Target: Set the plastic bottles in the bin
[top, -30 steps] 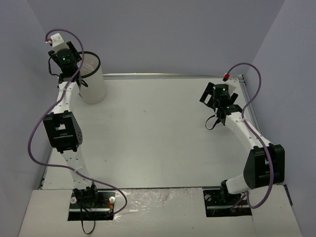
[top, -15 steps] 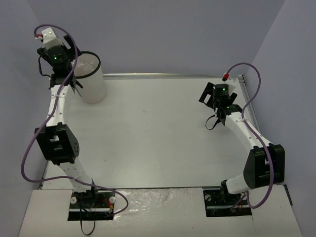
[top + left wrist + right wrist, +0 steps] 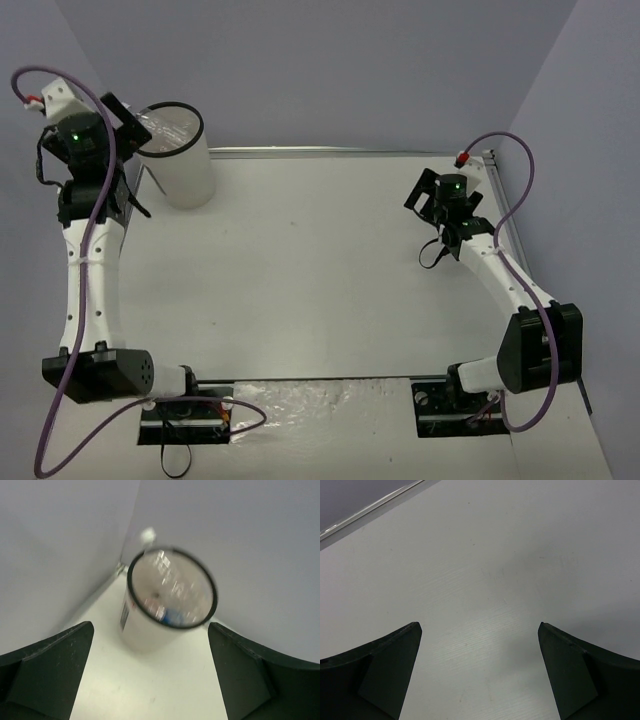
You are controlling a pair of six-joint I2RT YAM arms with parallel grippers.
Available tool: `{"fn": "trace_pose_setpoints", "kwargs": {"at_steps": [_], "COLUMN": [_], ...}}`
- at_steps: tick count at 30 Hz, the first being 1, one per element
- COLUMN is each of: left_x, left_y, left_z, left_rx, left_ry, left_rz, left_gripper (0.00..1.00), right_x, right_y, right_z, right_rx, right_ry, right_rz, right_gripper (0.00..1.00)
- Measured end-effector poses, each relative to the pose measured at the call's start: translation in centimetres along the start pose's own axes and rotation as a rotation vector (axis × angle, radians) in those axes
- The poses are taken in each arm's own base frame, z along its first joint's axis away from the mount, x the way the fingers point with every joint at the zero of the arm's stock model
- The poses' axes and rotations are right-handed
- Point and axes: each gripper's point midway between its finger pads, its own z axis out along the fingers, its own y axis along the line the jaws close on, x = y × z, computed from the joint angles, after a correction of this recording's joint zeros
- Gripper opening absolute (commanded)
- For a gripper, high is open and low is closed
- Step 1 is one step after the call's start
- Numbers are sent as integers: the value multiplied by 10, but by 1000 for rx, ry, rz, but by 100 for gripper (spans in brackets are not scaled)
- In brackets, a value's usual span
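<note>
The left arm stands raised, reaching far-left; left gripper jaws wide apart, empty. The right arm reaches forward, low; right gripper jaws wide apart, empty.

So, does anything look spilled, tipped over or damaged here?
Nothing stands out. The bin stands upright in the far left corner, with blurred bottles inside. The left gripper and the right gripper are open and empty.

Soft even light, faint shadows on the white tabletop; my left wrist view shows the tall white black-rimmed bin smeared and blurred.
</note>
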Motion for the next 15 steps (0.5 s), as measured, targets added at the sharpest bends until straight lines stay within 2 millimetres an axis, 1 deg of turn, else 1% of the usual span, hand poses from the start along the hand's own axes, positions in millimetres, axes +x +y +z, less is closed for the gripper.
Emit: {"fn": "trace_pose_setpoints", "kwargs": {"at_steps": [2, 5, 7, 8, 9, 11, 13, 15], "left_x": [44, 113, 160, 180, 196, 217, 221, 218], "left_y": [18, 43, 60, 68, 75, 89, 98, 100], "left_z": [-16, -33, -49, -57, -65, -78, -85, -87], "left_rx": [-38, -101, -141, -159, -178, -222, -253, -266], "left_ry": [106, 255, 364, 414, 455, 509, 521, 509], "left_rz": [1, 2, 24, 37, 47, 62, 71, 70], "left_gripper": [97, 97, 97, 97, 97, 97, 97, 97], "right_x": [4, 4, 4, 3, 3, 4, 5, 3], "right_y": [-4, -8, -11, -13, -14, -19, -22, -23], "right_z": [-7, -19, -27, -31, -34, -41, -45, -48], "right_rx": [-5, -12, -16, -18, -19, -17, -13, -9], "right_ry": [-2, -19, -31, -39, -47, -60, -70, -81], "right_rz": [3, 17, 28, 32, 38, 49, 60, 70], "right_gripper": [100, 100, 100, 100, 100, 100, 100, 100]}}
